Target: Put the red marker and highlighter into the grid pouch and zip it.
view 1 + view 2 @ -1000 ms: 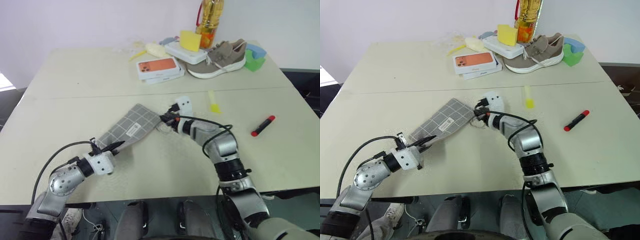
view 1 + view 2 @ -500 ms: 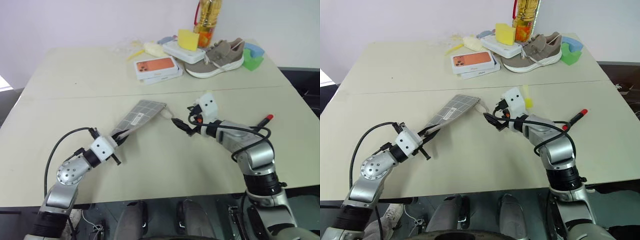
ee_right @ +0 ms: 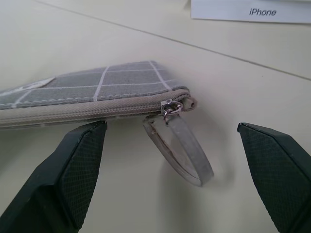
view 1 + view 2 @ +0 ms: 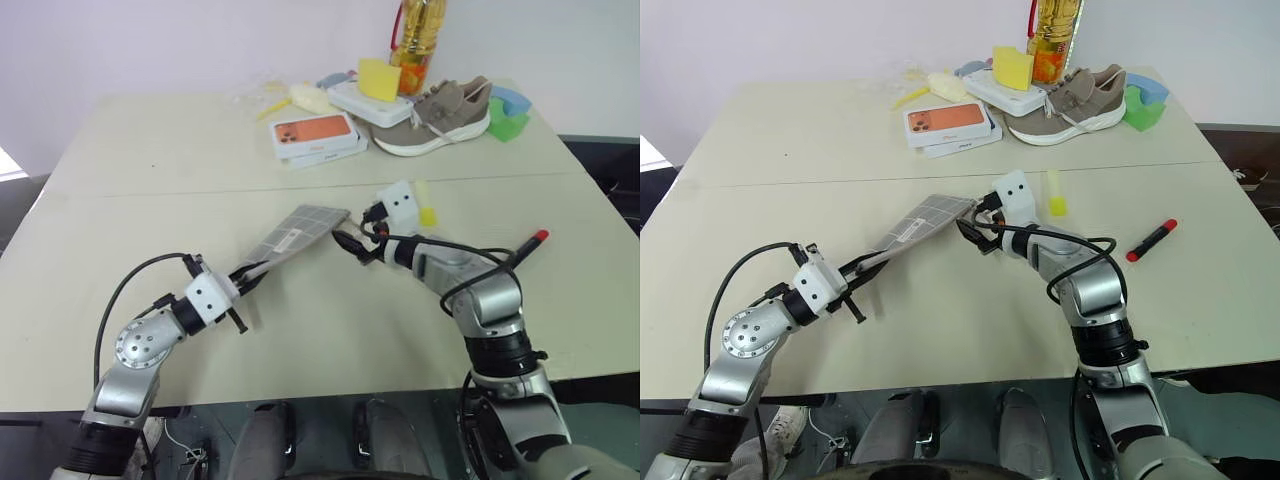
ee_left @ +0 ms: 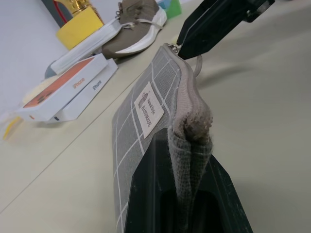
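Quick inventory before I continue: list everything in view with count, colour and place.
grid pouch: 1, grey, mid-table, one end held up
highlighter: 1, yellow, table, beyond right gripper
red marker: 1, red, table's right side
phone boxes: 2, white and orange, stacked, far side
shoe: 1, taupe, far side
yellow block: 1, yellow, on white box
bottle: 1, amber, far edge
left gripper: shut on pouch's near end
right gripper: open, by zipper pull

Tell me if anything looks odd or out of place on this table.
The pouch is lifted off the table, tilted, pinched at one end by the left pincer; its zipper looks closed while the marker and highlighter lie outside. A shoe sits among boxes.
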{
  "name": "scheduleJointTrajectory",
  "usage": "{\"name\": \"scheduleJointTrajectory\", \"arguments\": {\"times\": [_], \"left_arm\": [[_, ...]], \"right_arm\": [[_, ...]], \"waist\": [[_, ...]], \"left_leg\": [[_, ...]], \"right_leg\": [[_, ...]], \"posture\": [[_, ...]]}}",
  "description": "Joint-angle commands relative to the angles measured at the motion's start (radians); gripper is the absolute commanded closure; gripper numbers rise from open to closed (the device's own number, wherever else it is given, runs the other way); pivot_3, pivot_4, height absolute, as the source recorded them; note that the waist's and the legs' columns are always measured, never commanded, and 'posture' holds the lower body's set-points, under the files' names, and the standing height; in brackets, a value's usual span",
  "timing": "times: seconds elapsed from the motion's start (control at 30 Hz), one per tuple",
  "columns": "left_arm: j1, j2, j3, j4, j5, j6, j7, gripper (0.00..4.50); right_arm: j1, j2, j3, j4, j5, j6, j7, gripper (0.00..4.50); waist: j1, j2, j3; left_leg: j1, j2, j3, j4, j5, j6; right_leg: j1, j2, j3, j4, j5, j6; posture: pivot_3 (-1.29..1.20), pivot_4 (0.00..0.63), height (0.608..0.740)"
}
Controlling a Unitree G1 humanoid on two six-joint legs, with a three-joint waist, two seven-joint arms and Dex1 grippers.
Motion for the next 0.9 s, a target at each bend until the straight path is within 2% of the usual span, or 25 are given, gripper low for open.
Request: {"name": "scheduleJointTrajectory", "arguments": {"times": [0.03,0.13,0.3,0.33,0.6,0.9], "left_arm": [[0.006,-0.003,0.005,-0.060,-0.019,0.000,-0.001,4.50],[0.011,-0.002,0.005,-0.071,-0.019,0.005,-0.003,4.50],[0.012,-0.002,0.008,-0.073,-0.019,0.009,-0.003,4.50],[0.012,-0.003,0.007,-0.073,-0.018,0.010,-0.002,4.50],[-0.006,-0.027,-0.008,-0.057,0.012,0.023,0.022,4.50],[-0.096,-0.118,-0.080,0.013,0.096,0.052,0.074,4.50]], "right_arm": [[-0.025,0.000,0.016,-0.003,-0.014,-0.041,0.013,0.03],[-0.028,0.001,0.017,0.008,-0.018,-0.052,0.019,1.35],[-0.029,-0.004,0.022,0.010,-0.025,-0.062,0.034,4.02],[-0.029,-0.007,0.027,0.007,-0.029,-0.065,0.037,4.42],[-0.035,-0.051,0.119,-0.054,-0.084,-0.073,0.079,4.42],[-0.041,-0.130,0.276,-0.226,-0.130,-0.081,0.191,4.42]], "waist": [[0.000,0.000,0.000],[0.001,0.000,0.000],[0.000,0.000,0.000],[0.000,0.000,0.000],[0.001,0.000,0.000],[0.001,-0.001,0.000]], "left_leg": [[0.000,0.000,0.000,0.000,0.000,0.000],[0.000,0.000,0.000,0.000,0.000,0.000],[0.000,0.000,0.000,0.000,0.000,0.000],[0.000,0.000,0.000,0.000,0.000,0.000],[0.000,0.000,0.000,0.000,0.000,0.000],[0.000,0.000,-0.001,0.000,0.000,0.000]], "right_leg": [[0.000,0.000,0.000,0.000,0.000,0.000],[0.000,0.000,0.000,0.000,0.000,0.000],[0.000,0.000,0.000,0.000,0.000,0.000],[0.000,0.000,0.000,0.000,0.000,0.000],[0.000,0.000,0.000,0.000,0.000,0.000],[0.000,0.000,0.000,0.000,0.000,0.000]], "posture": [[0.00,0.150,0.740],[0.00,0.150,0.740],[0.00,0.150,0.740],[0.00,0.150,0.740],[0.00,0.150,0.740],[0.00,0.150,0.740]]}}
